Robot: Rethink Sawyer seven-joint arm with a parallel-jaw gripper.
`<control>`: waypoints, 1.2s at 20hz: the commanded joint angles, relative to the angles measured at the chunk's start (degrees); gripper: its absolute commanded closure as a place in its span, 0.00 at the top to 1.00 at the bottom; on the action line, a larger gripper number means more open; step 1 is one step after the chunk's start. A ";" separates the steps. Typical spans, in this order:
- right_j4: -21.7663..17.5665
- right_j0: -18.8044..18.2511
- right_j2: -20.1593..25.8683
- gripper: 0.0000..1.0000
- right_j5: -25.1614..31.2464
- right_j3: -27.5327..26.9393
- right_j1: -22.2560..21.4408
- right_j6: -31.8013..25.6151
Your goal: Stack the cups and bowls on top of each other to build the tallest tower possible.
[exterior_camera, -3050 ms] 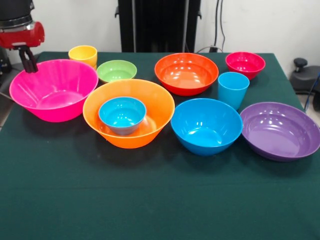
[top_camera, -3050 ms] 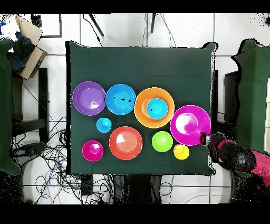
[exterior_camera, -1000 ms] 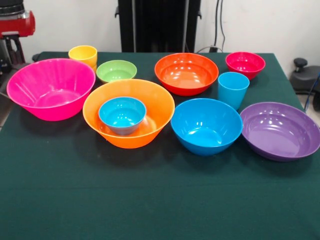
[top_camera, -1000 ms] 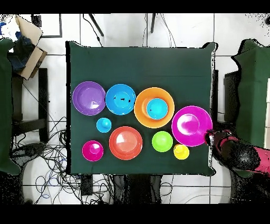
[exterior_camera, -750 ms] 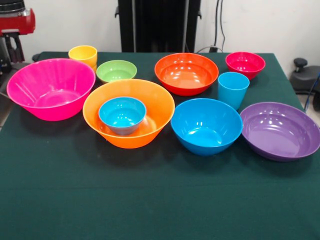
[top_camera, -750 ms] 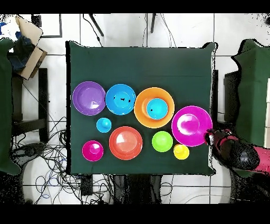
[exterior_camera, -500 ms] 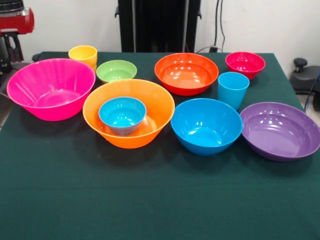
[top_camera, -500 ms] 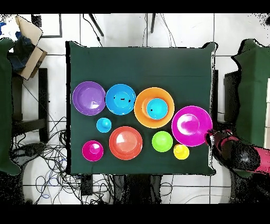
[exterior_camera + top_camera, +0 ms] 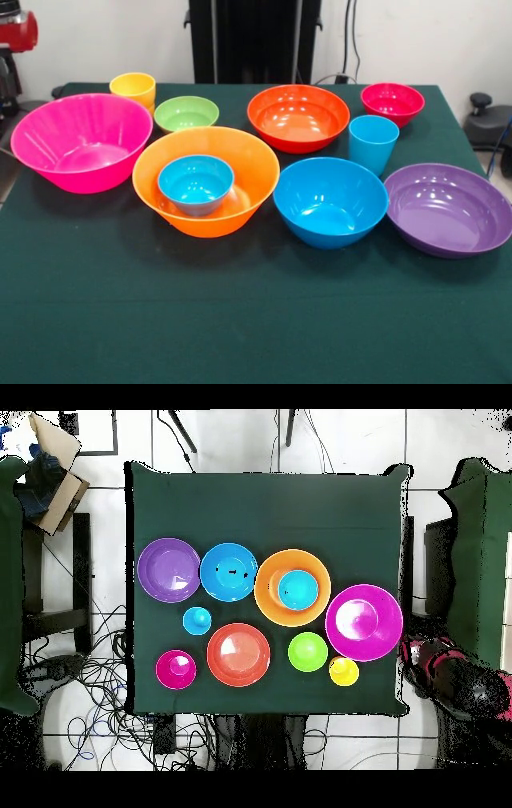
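While the gripper (image 9: 10,68) sits off the table's far-left corner in the front view, too cut off at the frame edge for you to tell whether its jaws are open or closed, nothing appears to be in its hold. The tower so far is only the large orange bowl (image 9: 206,181) near the middle of the green table (image 9: 240,320), with the small teal bowl (image 9: 196,183) nested inside it.

To the left of that base, and just beside it, stands the large pink bowl (image 9: 82,142). Behind it are the yellow cup (image 9: 134,87) and the small green bowl (image 9: 186,113). The red-orange bowl (image 9: 298,117) and the magenta bowl (image 9: 392,102) lie along the far side. The light blue cup (image 9: 373,142) stands between them and the blue bowl (image 9: 330,201), and the purple bowl (image 9: 448,208) is at the near right.

You should expect these pieces to be light, stiff and glossy, so likely slippery. Take a bowl by pinching its rim wall, one finger inside and one outside. The cups are narrow enough that you can probably grip them across the body, near the top
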 commanded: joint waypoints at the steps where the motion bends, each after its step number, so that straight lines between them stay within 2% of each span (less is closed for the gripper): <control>1: -1.38 0.80 1.42 1.00 5.29 -4.50 4.12 -13.84; 12: -2.12 0.67 1.72 1.00 3.46 -4.07 5.33 -12.23; 24: -5.51 2.50 0.50 1.00 -0.30 -6.98 10.42 -10.78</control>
